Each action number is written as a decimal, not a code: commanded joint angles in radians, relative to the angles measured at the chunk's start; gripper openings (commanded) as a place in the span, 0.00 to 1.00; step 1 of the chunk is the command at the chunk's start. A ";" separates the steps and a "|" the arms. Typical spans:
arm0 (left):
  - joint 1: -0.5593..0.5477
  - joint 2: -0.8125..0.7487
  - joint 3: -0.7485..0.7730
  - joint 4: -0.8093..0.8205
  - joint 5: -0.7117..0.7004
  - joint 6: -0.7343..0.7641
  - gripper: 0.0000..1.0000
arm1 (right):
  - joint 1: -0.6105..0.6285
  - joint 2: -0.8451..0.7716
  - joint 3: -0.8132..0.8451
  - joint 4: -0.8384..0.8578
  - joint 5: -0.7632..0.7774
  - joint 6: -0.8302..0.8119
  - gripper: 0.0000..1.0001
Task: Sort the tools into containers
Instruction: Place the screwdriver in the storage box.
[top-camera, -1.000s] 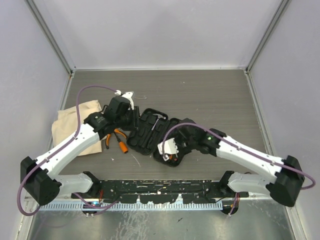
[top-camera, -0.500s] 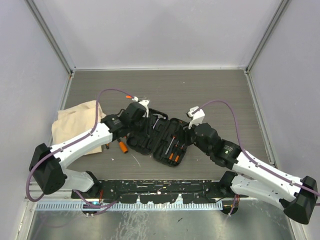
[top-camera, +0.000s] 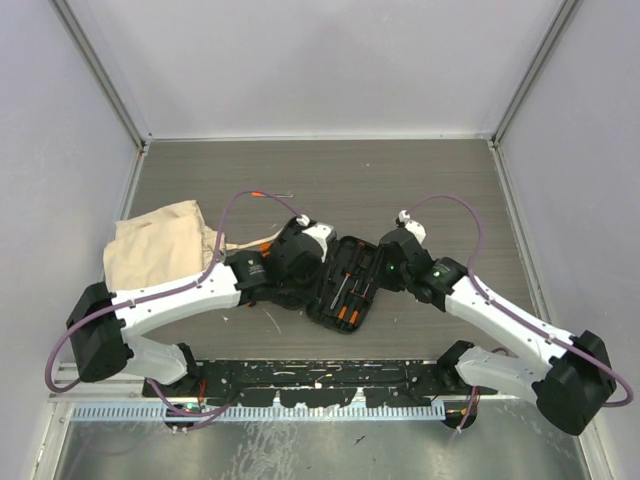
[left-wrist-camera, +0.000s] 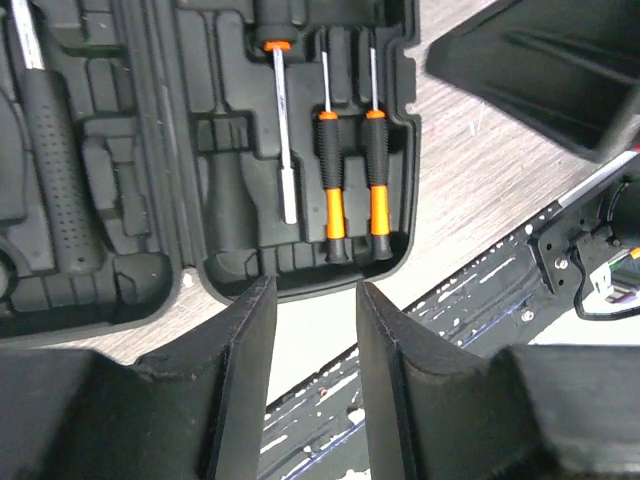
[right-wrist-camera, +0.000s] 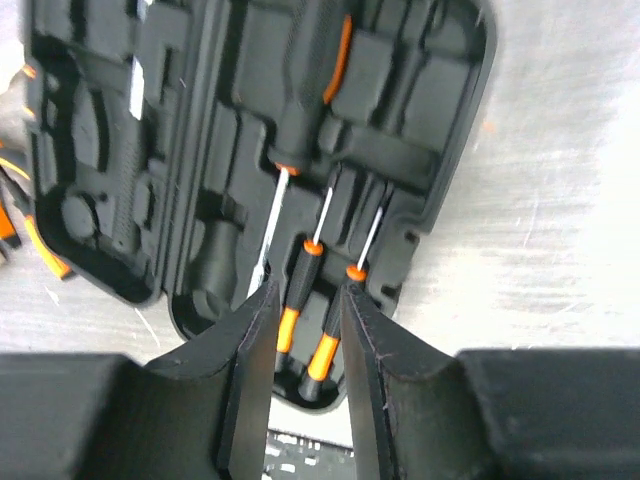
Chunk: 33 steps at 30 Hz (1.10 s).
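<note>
The black tool case (top-camera: 345, 268) lies open at mid-table. Its right half holds a large black-and-orange screwdriver (left-wrist-camera: 283, 120) and two small screwdrivers (left-wrist-camera: 332, 175). The hammer (left-wrist-camera: 48, 165) rests in the left half. My left gripper (left-wrist-camera: 315, 295) hovers over the case's near edge, open, with nothing between its fingers. My right gripper (right-wrist-camera: 307, 290) hangs above the two small screwdrivers (right-wrist-camera: 298, 300), open with a narrow gap and holding nothing. Orange pliers handles (right-wrist-camera: 48, 262) peek out left of the case. The beige cloth bag (top-camera: 158, 248) lies at the far left.
A thin pale scratch marks the table in front of the case. The black mounting rail (top-camera: 320, 378) runs along the near edge. Grey walls close in the left, right and back sides.
My left gripper moved right, from beside the pliers to over the case. My right arm turned its wrist over the case's right half, and its jaws narrowed.
</note>
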<state>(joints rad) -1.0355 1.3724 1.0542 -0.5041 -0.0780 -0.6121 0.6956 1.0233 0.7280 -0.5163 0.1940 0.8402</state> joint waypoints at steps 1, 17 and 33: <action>-0.076 -0.007 -0.027 0.086 -0.109 -0.053 0.39 | -0.013 0.054 -0.007 -0.053 -0.159 0.107 0.36; -0.167 0.103 -0.012 0.173 -0.137 -0.038 0.37 | -0.012 0.227 -0.012 -0.034 -0.194 0.121 0.34; -0.182 0.158 0.003 0.201 -0.145 -0.034 0.34 | -0.020 0.305 -0.040 0.037 -0.132 0.136 0.26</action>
<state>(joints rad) -1.2064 1.5238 1.0130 -0.3603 -0.1890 -0.6609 0.6830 1.3205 0.6971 -0.5205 0.0029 0.9581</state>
